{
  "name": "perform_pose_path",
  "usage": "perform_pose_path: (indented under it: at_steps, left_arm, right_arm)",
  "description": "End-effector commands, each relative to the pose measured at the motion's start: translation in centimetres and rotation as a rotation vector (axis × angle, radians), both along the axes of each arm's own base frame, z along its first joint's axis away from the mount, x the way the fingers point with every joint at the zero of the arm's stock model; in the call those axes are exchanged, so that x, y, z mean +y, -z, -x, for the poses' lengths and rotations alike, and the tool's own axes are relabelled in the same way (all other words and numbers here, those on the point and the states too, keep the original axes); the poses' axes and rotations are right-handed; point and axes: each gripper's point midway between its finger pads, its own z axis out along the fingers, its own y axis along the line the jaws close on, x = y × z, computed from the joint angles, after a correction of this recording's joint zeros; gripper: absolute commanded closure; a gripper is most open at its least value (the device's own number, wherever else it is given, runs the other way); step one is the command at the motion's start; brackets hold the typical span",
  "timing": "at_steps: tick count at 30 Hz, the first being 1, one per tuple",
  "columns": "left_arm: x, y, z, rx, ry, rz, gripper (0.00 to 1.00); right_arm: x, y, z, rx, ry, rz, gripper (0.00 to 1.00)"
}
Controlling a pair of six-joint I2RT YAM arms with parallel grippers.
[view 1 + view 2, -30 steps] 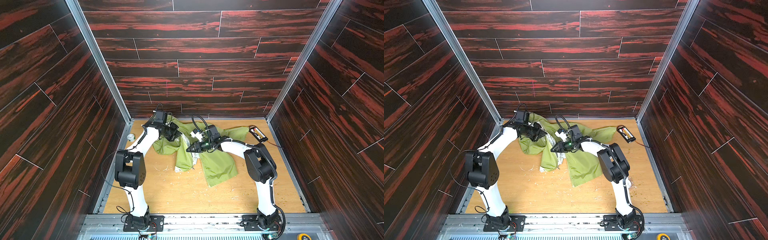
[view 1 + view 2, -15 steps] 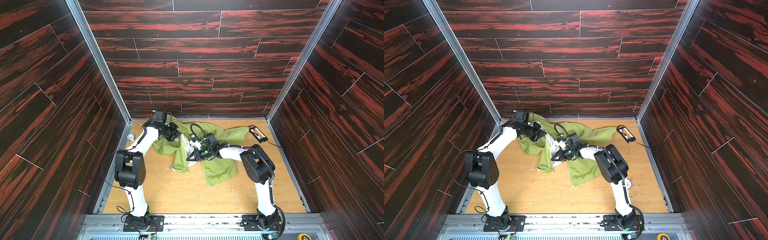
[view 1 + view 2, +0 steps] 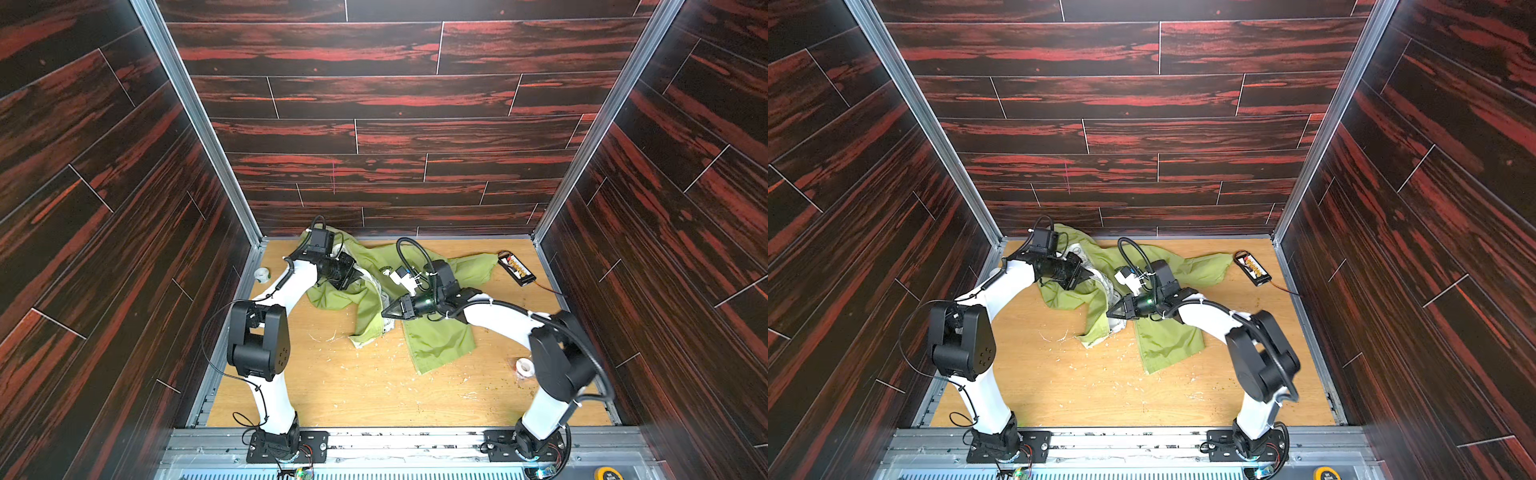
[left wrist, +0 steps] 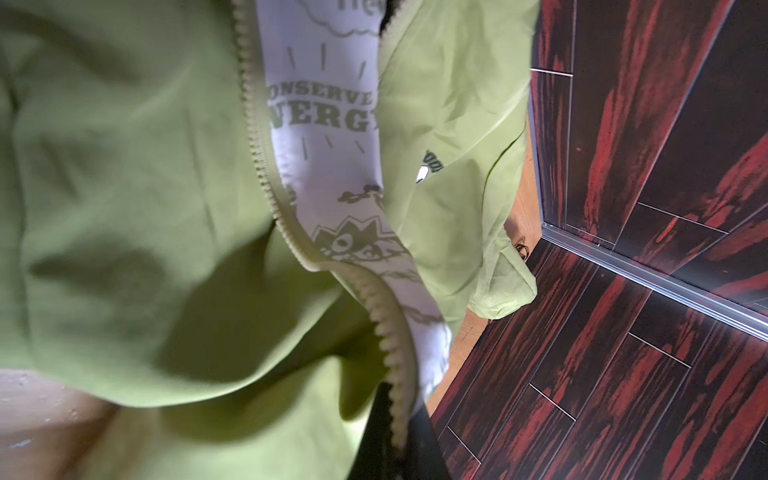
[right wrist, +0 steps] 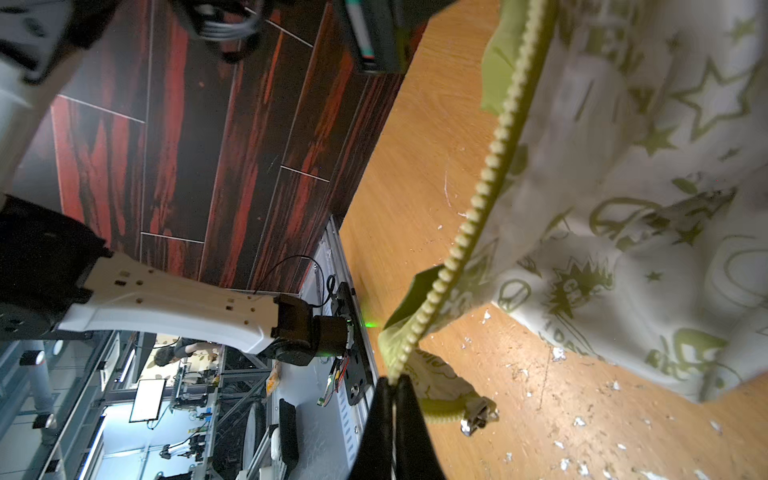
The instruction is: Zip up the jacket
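The lime-green jacket [image 3: 440, 340] [image 3: 1167, 336] lies crumpled and unzipped on the wooden table [image 3: 374, 395], towards the back. My left gripper [image 3: 353, 276] [image 3: 1086, 276] is shut on one zipper edge near the collar. In the left wrist view the pale zipper teeth [image 4: 266, 174] run beside the white printed lining into the shut left gripper [image 4: 399, 436]. Lower down the front, my right gripper [image 3: 384, 313] [image 3: 1109, 313] is shut on the same zipper edge. In the right wrist view that row of teeth [image 5: 486, 174] ends in the shut right gripper [image 5: 392, 380]. The metal slider [image 5: 478, 417] hangs just beyond it.
A black battery pack [image 3: 516, 268] with a cable lies at the back right. One tape roll [image 3: 262, 274] sits by the left wall and another roll [image 3: 524, 368] by the right arm. White scraps litter the table. Dark wood walls close in on three sides.
My right gripper has moved slightly toward the front and closed on the zipper edge. The jacket's front flap shifted with it. The left arm has stayed still.
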Motion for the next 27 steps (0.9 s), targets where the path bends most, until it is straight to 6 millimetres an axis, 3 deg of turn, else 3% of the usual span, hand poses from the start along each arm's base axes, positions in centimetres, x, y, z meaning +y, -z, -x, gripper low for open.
perform_pose_path:
  at_steps: [1,3,7,11,14,18,23,27]
  left_arm:
    - [-0.9,-2.8,0.3,-0.081,0.007,0.024,0.98]
    - [-1.9,-3.2,0.7,-0.096,0.03,0.031,0.9]
    - [-3.7,-4.2,1.3,-0.135,0.063,0.041,0.53]
    - [-3.1,-4.3,1.2,-0.141,0.061,-0.011,0.34]
    - [-1.4,-4.0,1.1,-0.125,0.067,-0.099,0.31]
    - [2.6,-3.5,0.8,-0.085,0.015,-0.234,0.3]
    - [7.6,-1.8,-0.4,-0.041,-0.039,-0.346,0.3]
    - [9.2,0.2,-2.6,-0.001,-0.058,-0.35,0.36]
  right_arm:
    - [-1.3,-0.4,2.0,0.016,0.002,0.029,1.0]
    - [-2.1,-0.6,2.9,0.02,0.009,0.043,1.0]
    - [-4.1,-0.1,5.0,0.03,0.025,0.097,1.0]
    - [-6.2,2.3,6.0,0.07,0.063,0.194,1.0]
    - [-7.7,4.5,5.9,0.116,0.112,0.267,1.0]
    - [-9.4,7.4,4.7,0.15,0.194,0.381,1.0]
    - [-10.0,10.1,3.2,0.199,0.245,0.456,1.0]
    - [-9.6,11.0,2.4,0.214,0.242,0.477,1.0]
